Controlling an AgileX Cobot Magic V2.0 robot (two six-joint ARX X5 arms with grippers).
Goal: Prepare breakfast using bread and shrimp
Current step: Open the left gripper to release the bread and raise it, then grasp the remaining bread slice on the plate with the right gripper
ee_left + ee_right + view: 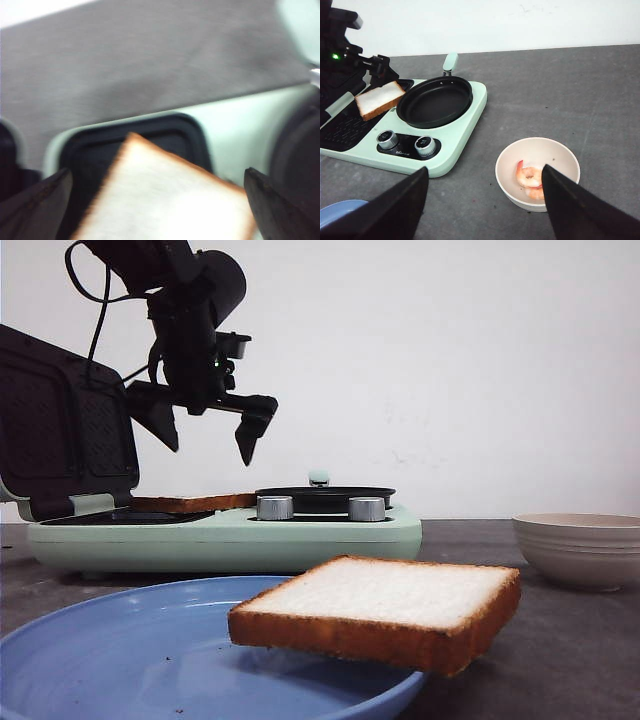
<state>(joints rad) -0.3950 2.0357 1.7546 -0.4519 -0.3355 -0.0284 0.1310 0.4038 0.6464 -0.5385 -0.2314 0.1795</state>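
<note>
In the front view's upper left, the left end effector (212,430) hangs with fingers wide apart and empty above the green cooker (300,535). One bread slice (379,99) lies on the cooker's dark griddle (345,130), beside the round pan (435,101). The other slice (385,608) rests on the blue plate's (120,660) rim at lower centre. The right end effector (482,200) is spread wide over the bench (560,90), near a bowl (510,167) holding shrimp (531,176).
</note>
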